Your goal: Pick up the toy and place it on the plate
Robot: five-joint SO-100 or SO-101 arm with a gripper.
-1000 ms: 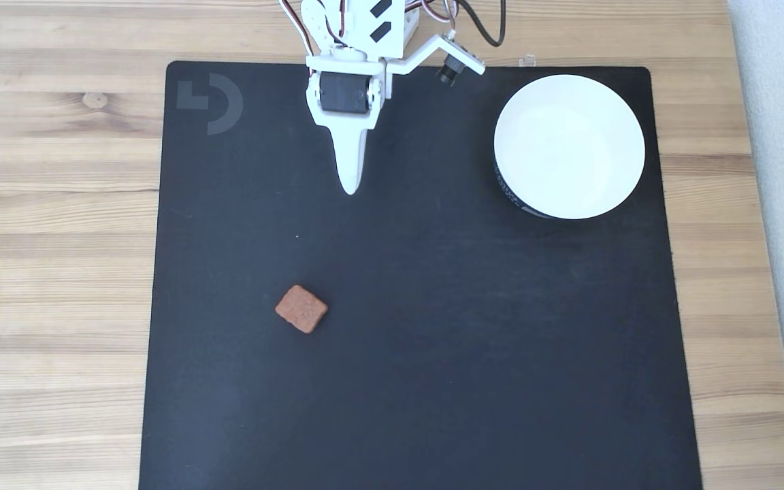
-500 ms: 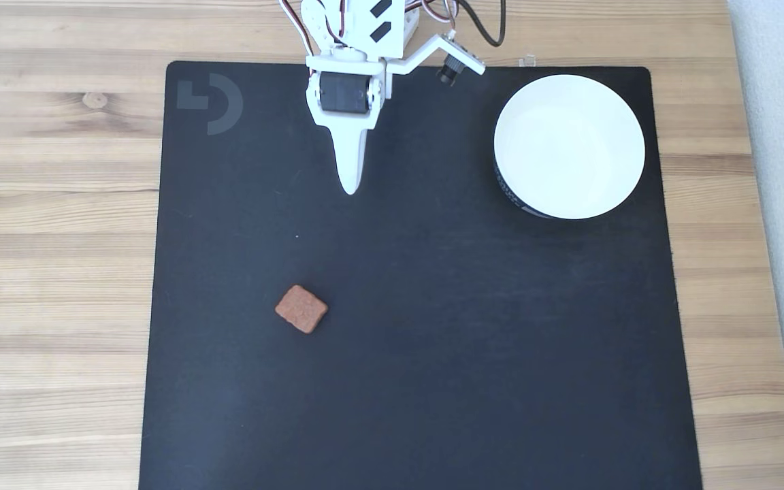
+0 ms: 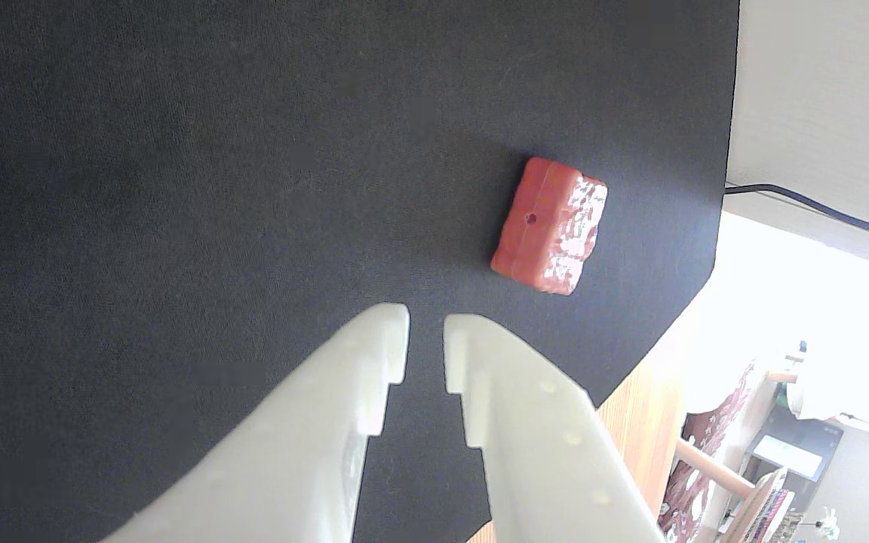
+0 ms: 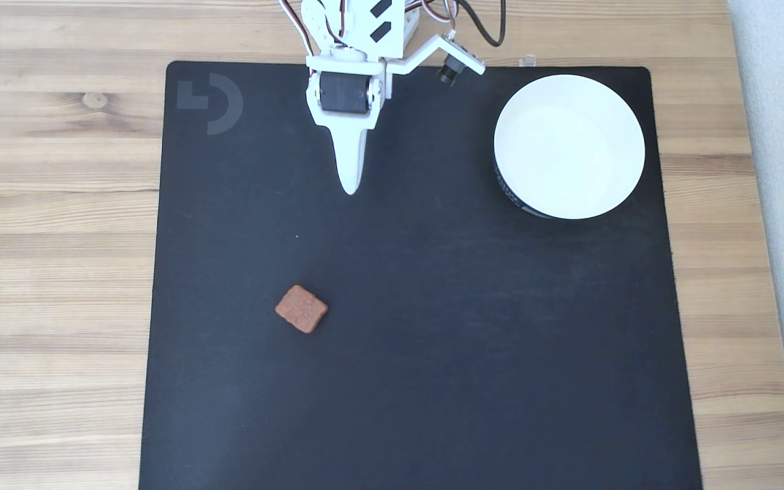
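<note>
Practically nothing has changed over the last second: in the fixed view the pincer hangs in the same spot near the top edge of the black mat, and neither the toy nor the plate has shifted. That stillness suggests the reach has not yet begun, so the whole task is still ahead. In the wrist view the pincer shows its two white fingers with only a narrow slit between the tips, nearly closed and holding nothing. The toy lies beyond the tips and off to their right in that view, flat on the mat, apart from the fingers and close to the mat's edge. In the fixed view the toy sits well below the pincer and a little to its left, with bare mat between them. The plate stands to the right of the pincer, at about the same level, empty and resting on the mat's upper right corner. Judging from this, the next move needs the jaws to spread wider than the toy, then the arm to stretch out and down toward it; the toy lies turned at an angle, so some wrist roll may help square the fingers to its sides.
</note>
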